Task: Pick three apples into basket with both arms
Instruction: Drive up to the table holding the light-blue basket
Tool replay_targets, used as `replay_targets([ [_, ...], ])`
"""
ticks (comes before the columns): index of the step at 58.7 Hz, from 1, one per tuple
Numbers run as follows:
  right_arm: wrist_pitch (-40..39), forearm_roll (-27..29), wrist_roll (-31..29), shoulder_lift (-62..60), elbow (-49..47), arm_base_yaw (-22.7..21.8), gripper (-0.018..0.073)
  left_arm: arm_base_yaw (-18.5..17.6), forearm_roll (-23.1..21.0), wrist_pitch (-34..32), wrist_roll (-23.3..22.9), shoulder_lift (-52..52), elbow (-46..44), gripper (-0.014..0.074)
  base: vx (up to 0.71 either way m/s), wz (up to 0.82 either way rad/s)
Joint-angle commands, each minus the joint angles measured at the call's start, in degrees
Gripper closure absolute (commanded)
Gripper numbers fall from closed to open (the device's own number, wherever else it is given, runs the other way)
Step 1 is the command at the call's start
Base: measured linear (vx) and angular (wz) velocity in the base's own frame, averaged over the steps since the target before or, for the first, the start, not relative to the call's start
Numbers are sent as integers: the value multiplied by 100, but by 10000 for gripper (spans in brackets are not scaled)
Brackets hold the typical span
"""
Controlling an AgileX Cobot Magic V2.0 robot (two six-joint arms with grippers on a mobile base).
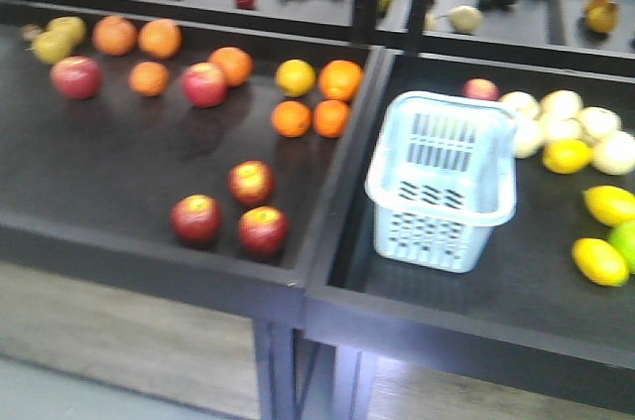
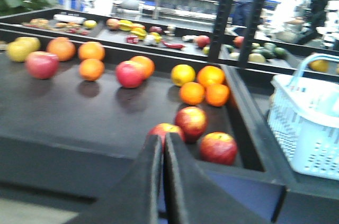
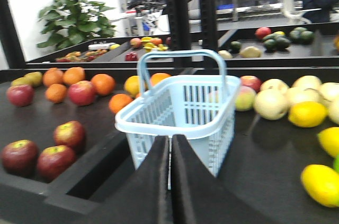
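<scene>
Front view: three apples (image 1: 251,182) sit in a loose triangle near the front edge of the left tray (image 1: 99,162), toward its right front corner. They are close together but apart, and well clear of the oranges (image 1: 312,118) nearer the back. They are round and glossy, dark red with yellow patches on top. The basket (image 1: 442,226) stands upright in the right tray (image 1: 516,271), against its left edge, so only the raised divider between the trays separates it from the apples. That likely keeps each carry short. It is pale blue plastic, rectangular, with slotted walls, and appears empty. Lemons (image 1: 598,261) lie toward the right edge. Neither arm shows here.

Left wrist view: the left gripper (image 2: 162,139) has its black, tapering fingers pressed together with nothing between them. It hangs off the tray's front edge and aims at the apples, the nearest partly hidden behind its tips. It will probably need to open before any grasp.

Right wrist view: the right gripper (image 3: 170,138) is likewise closed and empty. It faces the basket's near wall, under the looped handle, with the apples off to the left.
</scene>
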Motion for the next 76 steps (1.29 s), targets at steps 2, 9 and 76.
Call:
replay_targets([
  [2, -423, -33, -28, -68, 79, -26, 567, -35, -20, -399, -35, -76, -146, 602, 11, -43],
  [9, -423, -33, -28, -68, 79, -26, 567, -35, -20, -399, -35, -76, -146, 602, 10, -40],
  [76, -428, -33, -28, -68, 79, -26, 567, -35, -20, -399, -35, -76, -146, 602, 10, -13],
])
